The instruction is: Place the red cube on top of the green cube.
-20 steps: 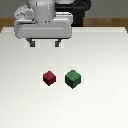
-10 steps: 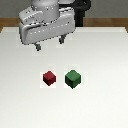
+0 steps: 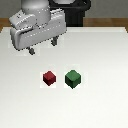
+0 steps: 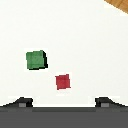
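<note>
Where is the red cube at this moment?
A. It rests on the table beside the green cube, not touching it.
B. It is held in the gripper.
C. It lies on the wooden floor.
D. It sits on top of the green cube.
A. The red cube rests on the white table with a gap to the green cube; the gripper hangs above the table, empty.

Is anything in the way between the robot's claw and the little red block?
Nothing visible is. The gripper hangs open above the white table, and only bare table lies between it and the red cube. The green cube sits beside the red one on the exterior view's right, apart from it, not blocking the way.
</note>
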### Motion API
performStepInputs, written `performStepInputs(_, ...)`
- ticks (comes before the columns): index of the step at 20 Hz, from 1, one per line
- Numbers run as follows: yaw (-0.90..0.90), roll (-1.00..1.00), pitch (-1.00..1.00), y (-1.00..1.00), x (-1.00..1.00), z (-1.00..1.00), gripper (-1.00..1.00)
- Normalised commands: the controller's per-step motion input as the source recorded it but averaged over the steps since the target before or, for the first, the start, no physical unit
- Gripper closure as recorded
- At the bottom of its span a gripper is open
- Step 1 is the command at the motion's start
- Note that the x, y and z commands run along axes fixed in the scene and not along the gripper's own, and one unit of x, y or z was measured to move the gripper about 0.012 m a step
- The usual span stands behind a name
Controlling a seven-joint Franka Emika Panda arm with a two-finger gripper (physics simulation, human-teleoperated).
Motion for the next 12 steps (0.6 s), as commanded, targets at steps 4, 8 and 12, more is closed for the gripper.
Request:
performStepInputs(4, 0.0, 0.0, 0.0, 0.0, 0.0, 0.0, -1.0)
performStepInputs(8, 0.0, 0.0, 0.0, 0.25, 0.0, 0.0, -1.0)
performStepInputs(12, 0.0, 0.0, 0.0, 0.0, 0.0, -0.5, -1.0)
